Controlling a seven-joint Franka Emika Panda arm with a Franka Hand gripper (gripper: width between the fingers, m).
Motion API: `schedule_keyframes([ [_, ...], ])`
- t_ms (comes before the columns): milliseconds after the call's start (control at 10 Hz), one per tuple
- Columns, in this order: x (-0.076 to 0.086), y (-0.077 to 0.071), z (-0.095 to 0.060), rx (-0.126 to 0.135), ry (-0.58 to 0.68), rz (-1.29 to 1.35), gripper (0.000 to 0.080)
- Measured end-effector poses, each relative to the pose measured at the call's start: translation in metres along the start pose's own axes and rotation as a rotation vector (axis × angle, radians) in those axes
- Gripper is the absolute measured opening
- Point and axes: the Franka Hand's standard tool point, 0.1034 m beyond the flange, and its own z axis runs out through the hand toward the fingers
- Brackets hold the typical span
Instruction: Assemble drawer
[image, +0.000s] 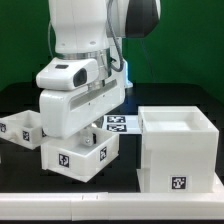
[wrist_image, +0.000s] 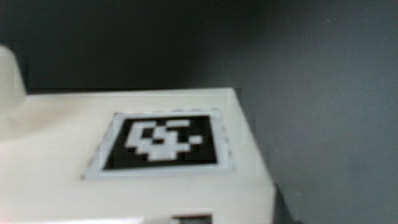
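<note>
Likely light, stiff, slick white plastic: small tray (image: 82, 158). Best hold: pinch one thin wall. Hand (image: 80, 135) sits directly above tray; finger spread hidden, cannot tell.

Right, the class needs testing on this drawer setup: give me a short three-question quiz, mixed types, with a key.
1. True or false: the hollow shell stands at the exterior view's right.
2. The gripper is directly over: A the hollow shell, B the front tray, C neither.
3. How many small trays show in the exterior view?
Key: 1 true. 2 B. 3 two; the second tray sits at the exterior view's left.
</note>
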Motion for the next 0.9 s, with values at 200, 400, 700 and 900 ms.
schedule_keyframes([
  [200, 0.000, 0.000, 0.000, 0.000, 0.000, 0.001, 0.0038],
  [400, 0.004, 0.011, -0.004, 0.007, 0.000, -0.123, 0.0038],
  [700, 0.024, 0.011, 0.001, 0.016, 0.010, -0.305, 0.0038],
  [900, 0.021, 0.009, 0.003, 0.027, 0.009, -0.283, 0.0038],
])
